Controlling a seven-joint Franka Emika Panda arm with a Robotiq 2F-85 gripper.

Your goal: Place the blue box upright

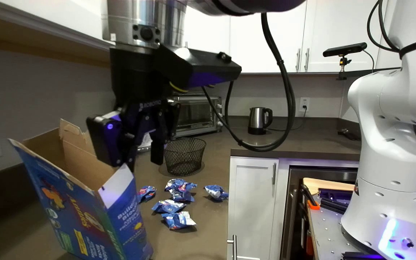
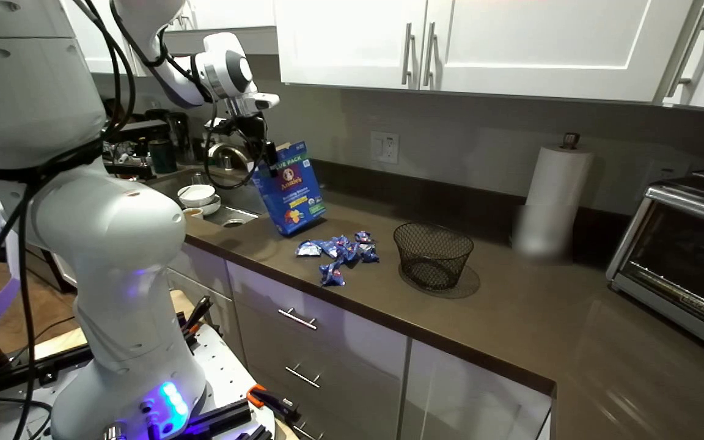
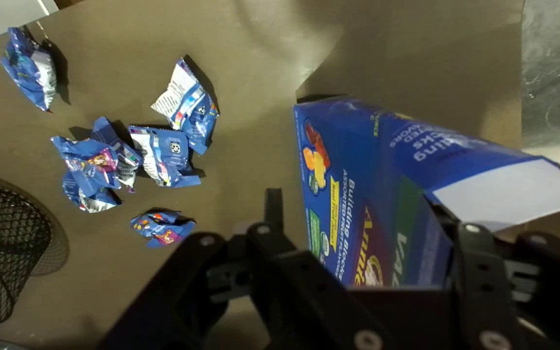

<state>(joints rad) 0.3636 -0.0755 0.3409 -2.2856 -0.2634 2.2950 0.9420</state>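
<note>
The blue box (image 1: 81, 213) is a large open carton with a red-yellow logo and brown inner flaps. It stands tilted on the counter near the sink, and it also leans in an exterior view (image 2: 291, 189). In the wrist view the blue box (image 3: 343, 194) fills the right half, with a white-ended flap sticking out. My gripper (image 1: 144, 160) is at the box's open top, with its fingers wide apart. In the wrist view my gripper (image 3: 360, 214) has one finger at the box's opening and the other outside, apart from the printed front panel. The finger at the opening is partly hidden.
Several small blue-white packets (image 2: 343, 249) lie on the counter beside the box. A black wire basket (image 2: 432, 256) stands beyond them. A paper towel roll (image 2: 553, 201) and a toaster oven (image 2: 688, 256) stand farther along. A sink with dishes (image 2: 196, 195) lies on the box's other side.
</note>
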